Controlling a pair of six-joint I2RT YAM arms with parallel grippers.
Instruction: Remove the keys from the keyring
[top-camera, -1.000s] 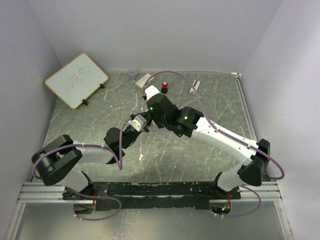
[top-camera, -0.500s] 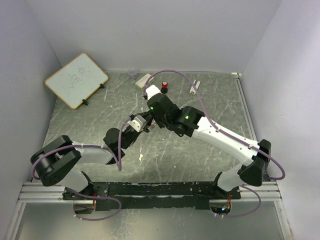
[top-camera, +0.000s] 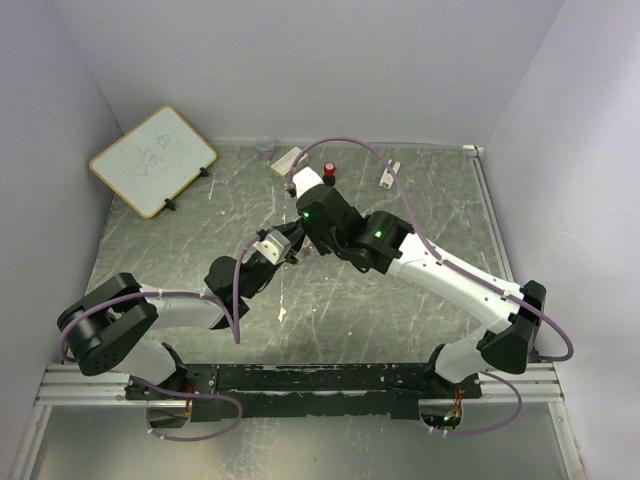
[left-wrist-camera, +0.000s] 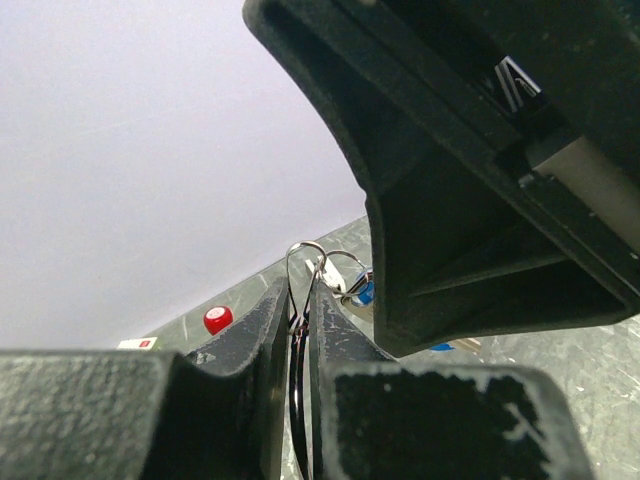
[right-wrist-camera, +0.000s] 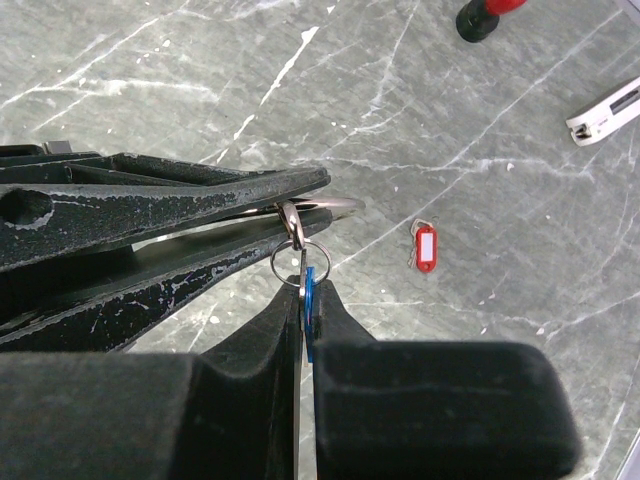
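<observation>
In the right wrist view my left gripper's fingers (right-wrist-camera: 180, 205) come in from the left, shut on the thin silvery keyring (right-wrist-camera: 335, 203). A smaller ring (right-wrist-camera: 298, 265) hangs from it with a blue-headed key (right-wrist-camera: 310, 300). My right gripper (right-wrist-camera: 305, 290) is shut on that blue key. In the left wrist view my left gripper (left-wrist-camera: 298, 300) pinches the keyring loop (left-wrist-camera: 302, 248), with the blue head (left-wrist-camera: 366, 293) just behind. From above the two grippers (top-camera: 283, 250) (top-camera: 298, 247) meet over the table's middle. A red key (right-wrist-camera: 426, 247) tag lies loose on the table.
A small black object with a red top (top-camera: 328, 175) stands behind the grippers. A whiteboard (top-camera: 152, 160) leans at the back left. A white block (top-camera: 288, 160), a clear cup (top-camera: 264, 148) and a white strip (top-camera: 388, 175) lie along the back.
Both grippers have shifted slightly away from the bases, still joined at the keyring. Neither grip has changed.
</observation>
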